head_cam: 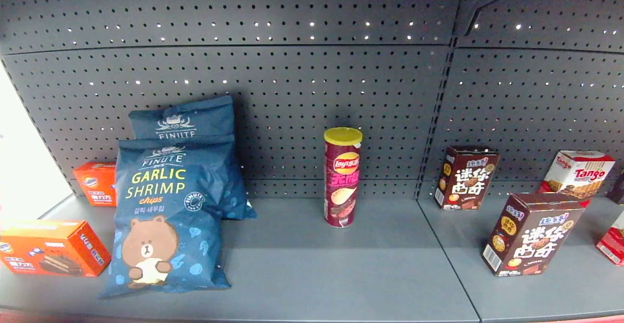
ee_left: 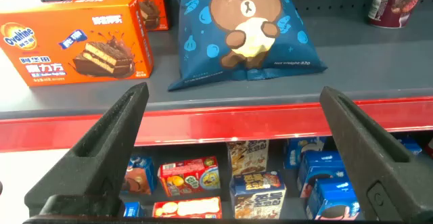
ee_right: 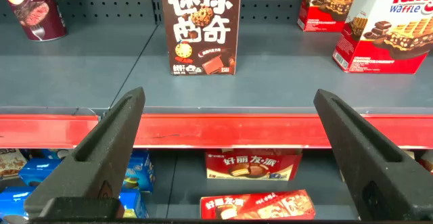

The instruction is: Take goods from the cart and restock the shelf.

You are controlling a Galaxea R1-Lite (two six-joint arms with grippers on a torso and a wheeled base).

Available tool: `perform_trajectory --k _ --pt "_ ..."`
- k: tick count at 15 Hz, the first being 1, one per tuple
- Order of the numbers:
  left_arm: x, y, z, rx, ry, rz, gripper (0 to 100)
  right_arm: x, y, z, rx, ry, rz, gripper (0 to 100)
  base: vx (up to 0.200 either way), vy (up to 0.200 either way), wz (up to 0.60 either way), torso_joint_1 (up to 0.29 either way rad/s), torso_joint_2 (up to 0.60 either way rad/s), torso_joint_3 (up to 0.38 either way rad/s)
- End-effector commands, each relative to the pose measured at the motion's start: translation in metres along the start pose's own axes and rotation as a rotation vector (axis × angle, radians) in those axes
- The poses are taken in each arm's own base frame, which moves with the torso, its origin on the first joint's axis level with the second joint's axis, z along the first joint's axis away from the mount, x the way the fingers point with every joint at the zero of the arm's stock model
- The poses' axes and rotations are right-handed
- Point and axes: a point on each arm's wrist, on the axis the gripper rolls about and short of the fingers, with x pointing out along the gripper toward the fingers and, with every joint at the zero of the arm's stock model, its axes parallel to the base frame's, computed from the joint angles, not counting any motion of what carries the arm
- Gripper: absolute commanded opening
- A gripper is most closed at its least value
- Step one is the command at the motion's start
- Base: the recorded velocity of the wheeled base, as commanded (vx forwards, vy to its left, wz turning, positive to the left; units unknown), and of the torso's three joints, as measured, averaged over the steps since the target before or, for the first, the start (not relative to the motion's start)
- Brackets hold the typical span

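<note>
1. Left end effector (ee_left: 233,92): fingers spread wide, nothing between them. It sits just off the shelf (head_cam: 341,264), level w/ the red front strip (ee_left: 237,119).
2. Straight ahead of it, past the strip, a blue chip bag (ee_left: 243,28) stands upright. An orange cake box (ee_left: 74,41) lies beside the bag, on the robot's left. Farther ahead, toward the robot's right, stands a crisp can (head_cam: 342,177).
3. Right end effector (ee_right: 229,94): also wide open and empty, same height at the strip.
4. Directly ahead of it stands a brown cookie box (ee_right: 201,24), w/ waffle boxes (ee_right: 392,28) beyond, toward the robot's right.
5. Below both end effectors, a lower tier holds packed snack boxes (ee_left: 189,176).
6. Judgement: no item in hand, so the step is prob. a fetch from the cart, not a placement.
7. To do it well:
   - back both arms straight away from the strip before turning, so the open fingers don't clip the shelf edge;
   - choose goods that match a stocked group, e.g. chips or cookie boxes.
8. Best drop spot, as judged: the bare shelf between bag and can, ahead of the left end effector. Approach over the strip and set items upright, label out.
9. Risk: the tall can and the leaning bag look easy to tip, so keep well apart from both.
</note>
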Motion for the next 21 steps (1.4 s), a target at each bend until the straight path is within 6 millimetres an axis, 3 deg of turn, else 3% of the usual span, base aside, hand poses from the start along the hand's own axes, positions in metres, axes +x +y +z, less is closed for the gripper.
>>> perform_trajectory --k 1,3,21 --pt "0.0000 0.0000 0.0000 0.000 0.000 0.001 100 0.0001 0.0000 0.0001 0.000 0.001 0.000 100 0.000 0.000 0.00 0.000 0.00 0.000" --pt "-0.0002 0.0000 0.0004 0.000 -0.002 -0.001 100 0.0001 0.0000 0.0001 0.000 0.001 0.000 100 0.000 0.000 0.00 0.000 0.00 0.000" --pt "-0.0002 0.0000 0.0004 0.000 -0.002 -0.001 100 0.0001 -0.0002 -0.0001 0.000 0.003 -0.007 100 0.000 0.000 0.60 0.003 0.00 0.002"
